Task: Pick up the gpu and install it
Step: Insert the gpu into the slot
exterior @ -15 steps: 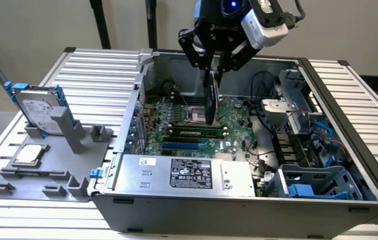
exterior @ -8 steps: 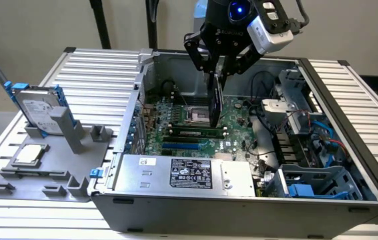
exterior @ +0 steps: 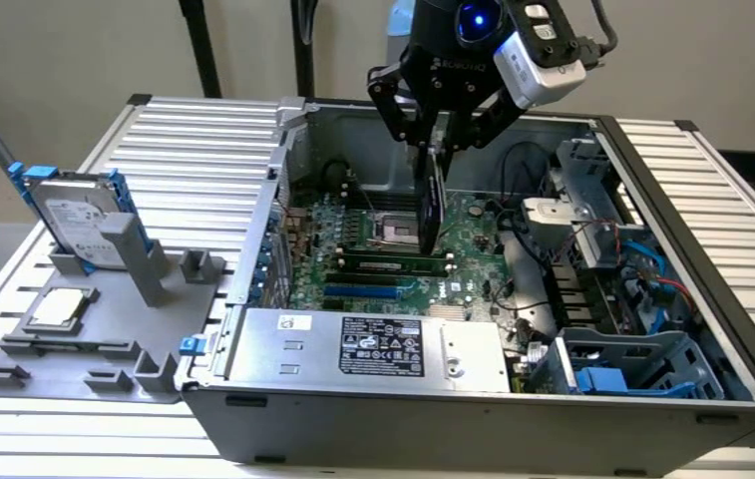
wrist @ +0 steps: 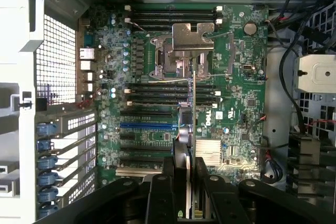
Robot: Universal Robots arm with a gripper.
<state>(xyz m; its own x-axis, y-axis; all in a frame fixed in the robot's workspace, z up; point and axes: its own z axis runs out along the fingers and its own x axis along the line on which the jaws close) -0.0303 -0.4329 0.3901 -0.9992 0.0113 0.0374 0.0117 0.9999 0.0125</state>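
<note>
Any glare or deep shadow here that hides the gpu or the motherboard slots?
Exterior view: the ribbed table glares near-white at its near edge; the gpu, held in the gripper, reads dark against the lit motherboard. Wrist view: the case's rear panel is washed out, the gripper's fingers lie in shadow, the expansion slots are evenly lit.

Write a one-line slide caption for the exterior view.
The claw holds the gpu vertically over the motherboard inside the open computer case.
</note>
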